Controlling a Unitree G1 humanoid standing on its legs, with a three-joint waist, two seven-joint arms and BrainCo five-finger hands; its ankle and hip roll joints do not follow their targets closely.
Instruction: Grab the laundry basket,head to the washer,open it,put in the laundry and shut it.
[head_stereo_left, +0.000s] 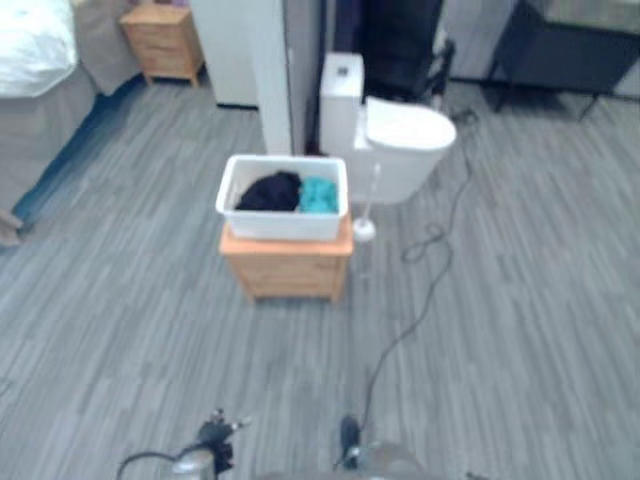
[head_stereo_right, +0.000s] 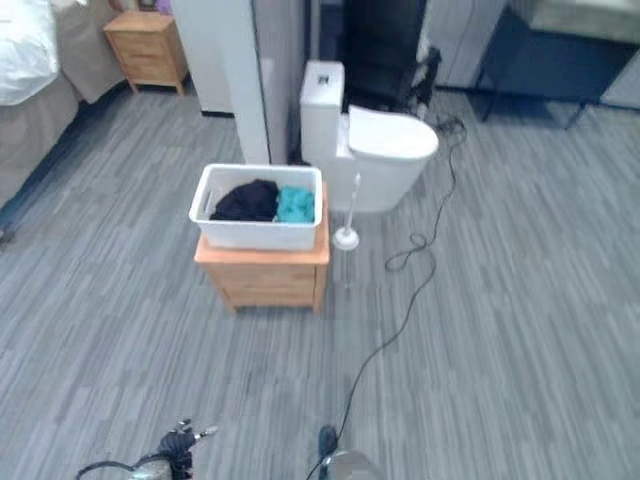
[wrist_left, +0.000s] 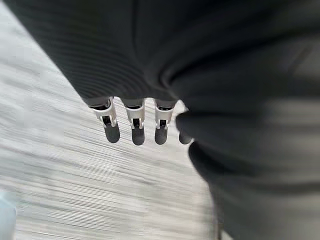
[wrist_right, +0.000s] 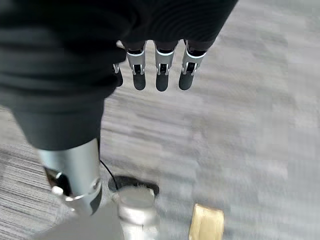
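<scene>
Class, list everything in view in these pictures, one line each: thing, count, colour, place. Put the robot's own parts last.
Laundry basket: one, white, on the low cabinet.
Laundry: black and teal items, inside the basket.
Low cabinet: one, wooden, mid-floor.
Toilet: one, white, behind the basket.
Toilet brush: one, white, beside the toilet.
Nightstand: one, wooden, far left.
Bed: one, white bedding, far left.
Left hand: fingers straight, over the floor.
Right hand: fingers straight, over the floor.
</scene>
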